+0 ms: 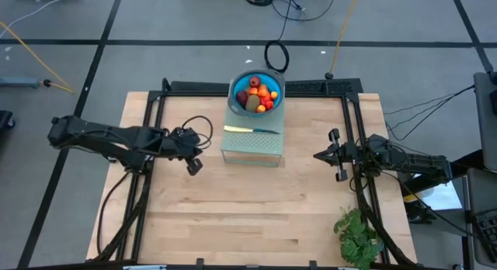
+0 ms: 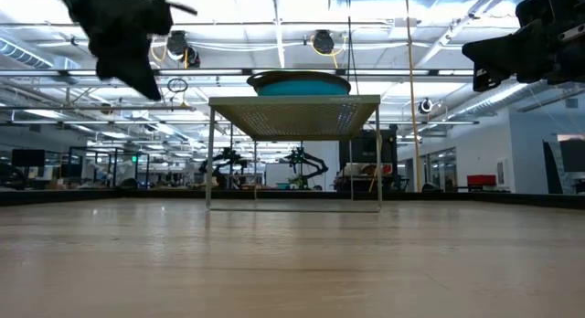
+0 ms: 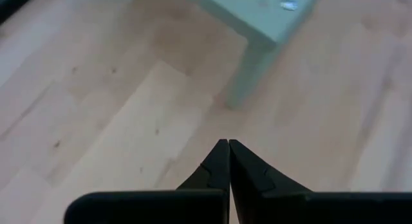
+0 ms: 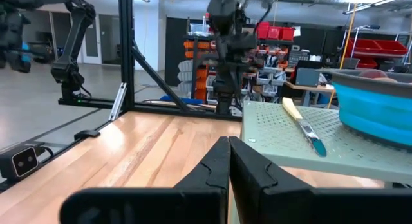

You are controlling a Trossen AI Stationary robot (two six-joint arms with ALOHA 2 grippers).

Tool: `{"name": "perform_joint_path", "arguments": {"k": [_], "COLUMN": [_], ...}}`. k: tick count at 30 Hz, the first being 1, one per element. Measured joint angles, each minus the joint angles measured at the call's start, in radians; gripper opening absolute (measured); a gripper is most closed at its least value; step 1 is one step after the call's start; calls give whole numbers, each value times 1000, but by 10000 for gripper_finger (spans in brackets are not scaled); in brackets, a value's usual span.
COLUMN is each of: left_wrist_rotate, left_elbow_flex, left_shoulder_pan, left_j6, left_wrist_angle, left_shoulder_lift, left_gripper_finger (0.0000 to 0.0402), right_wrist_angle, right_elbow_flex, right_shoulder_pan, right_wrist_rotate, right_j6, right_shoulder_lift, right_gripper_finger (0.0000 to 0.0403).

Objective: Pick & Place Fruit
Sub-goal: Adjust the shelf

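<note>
The fruit (image 1: pixel 258 92) sits heaped in a blue bowl (image 1: pixel 273 78) on the far end of a pale green perforated stand (image 1: pixel 250 147) — a slim knife (image 1: pixel 251 130) lies on the stand just beside the bowl. The left gripper (image 1: pixel 194 166) hovers left of the stand, fingers pressed together, empty. The right gripper (image 1: pixel 335 155) (also closed, holding nothing) hangs to the stand's right. A leafy green bunch (image 1: pixel 356 237) lies at the table's near right edge, well apart.

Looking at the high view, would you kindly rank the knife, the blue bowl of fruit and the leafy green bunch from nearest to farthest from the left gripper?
1. Knife: on the raised green stand, just right of the left gripper.
2. Blue bowl of fruit: at the stand's far end.
3. Leafy green bunch: near corner, on the right arm's side.
</note>
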Motion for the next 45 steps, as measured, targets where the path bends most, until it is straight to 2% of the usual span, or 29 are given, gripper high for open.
{"name": "perform_joint_path", "arguments": {"k": [3,13,21,27,36,45], "left_wrist_rotate": [-33,-68,-119,-161,-168,-168], "left_elbow_flex": [-71,-248,-370,-384,-384,-384], "left_shoulder_pan": [9,66,96,96,96,96], "left_j6": [-24,-42,-109,-142,-141,-135], "left_wrist_angle": [52,376,698,766,934,1029], "left_shoulder_lift": [-4,13,19,52,185,213], "left_gripper_finger": [1,0,0,0,0,0], "right_wrist_angle": [-3,-6,-9,-11,-12,-12], "right_elbow_flex": [0,0,0,0,0,0], "right_shoulder_pan": [0,0,0,0,0,0], "right_wrist_rotate": [0,0,0,0,2,4], "right_j6": [0,1,4,2,1,0], "right_shoulder_lift": [0,0,0,0,0,0], "right_gripper_finger": [0,0,0,0,0,0]}}
